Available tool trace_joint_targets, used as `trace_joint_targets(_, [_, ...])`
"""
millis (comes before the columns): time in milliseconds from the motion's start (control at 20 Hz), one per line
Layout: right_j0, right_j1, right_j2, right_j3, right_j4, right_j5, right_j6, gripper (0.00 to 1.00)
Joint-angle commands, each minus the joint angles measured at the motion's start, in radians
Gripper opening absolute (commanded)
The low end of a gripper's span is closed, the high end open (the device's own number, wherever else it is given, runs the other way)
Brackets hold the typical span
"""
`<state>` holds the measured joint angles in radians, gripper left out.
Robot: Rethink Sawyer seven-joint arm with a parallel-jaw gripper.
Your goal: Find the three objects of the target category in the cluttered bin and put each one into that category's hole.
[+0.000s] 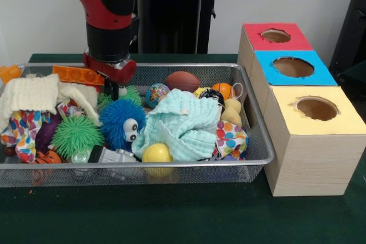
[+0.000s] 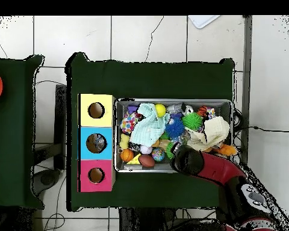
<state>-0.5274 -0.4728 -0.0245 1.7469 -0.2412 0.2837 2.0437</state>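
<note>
Claw [image 1: 114, 91] sat low in bin [image 1: 251, 119] behind blue toy [image 1: 121, 121]; finger state unclear; could snag cream cloth [image 1: 80, 96] alongside.

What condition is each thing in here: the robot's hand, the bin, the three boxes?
hand: lowered into the bin, fingers hidden.
wire bin: piled with toys and cloths.
red box: hole open.
blue box: hole open.
yellow box: hole open.
</note>
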Motion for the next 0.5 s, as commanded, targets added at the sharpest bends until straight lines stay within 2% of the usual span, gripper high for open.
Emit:
trace_joint_targets(50, [0.053, -0.105, -0.003, -0.028, 0.026, 0.200, 0.045, 0.00])
trace_joint_targets(250, [0.080, -0.205, -0.013, -0.007, 0.052, 0.329, 0.050, 0.00])
trace_joint_targets(500, [0.088, -0.268, -0.008, -0.008, 0.064, 0.419, 0.052, 0.00])
